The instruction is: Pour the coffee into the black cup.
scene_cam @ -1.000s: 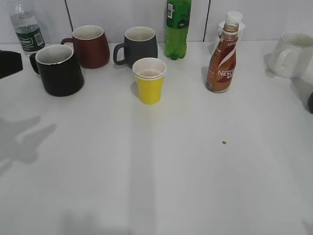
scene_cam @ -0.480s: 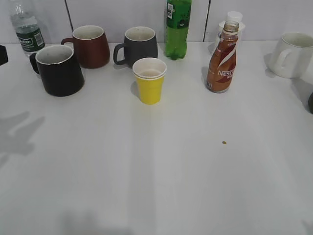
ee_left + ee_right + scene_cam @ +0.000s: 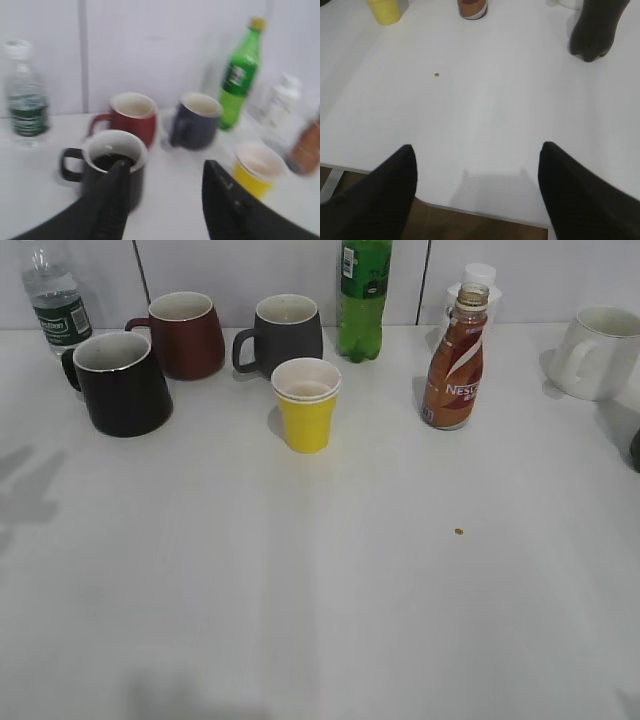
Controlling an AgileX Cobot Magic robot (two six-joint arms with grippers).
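The black cup (image 3: 122,383) stands at the back left of the white table and holds dark liquid in the left wrist view (image 3: 112,165). The brown Nescafe coffee bottle (image 3: 455,360) stands upright and uncapped at the back right; its base shows in the right wrist view (image 3: 472,9). My left gripper (image 3: 165,172) is open and empty, out of the exterior view, its left finger in front of the black cup. My right gripper (image 3: 477,157) is open and empty above the table's front edge.
A red mug (image 3: 187,333), a dark grey mug (image 3: 286,333), a yellow paper cup (image 3: 306,403), a green bottle (image 3: 362,298), a water bottle (image 3: 56,295) and a white mug (image 3: 597,352) stand along the back. A small crumb (image 3: 458,532) lies mid-table.
My left gripper has drawn back out of the exterior view at the left edge; its shadow on the table has shifted left. The objects have not moved.
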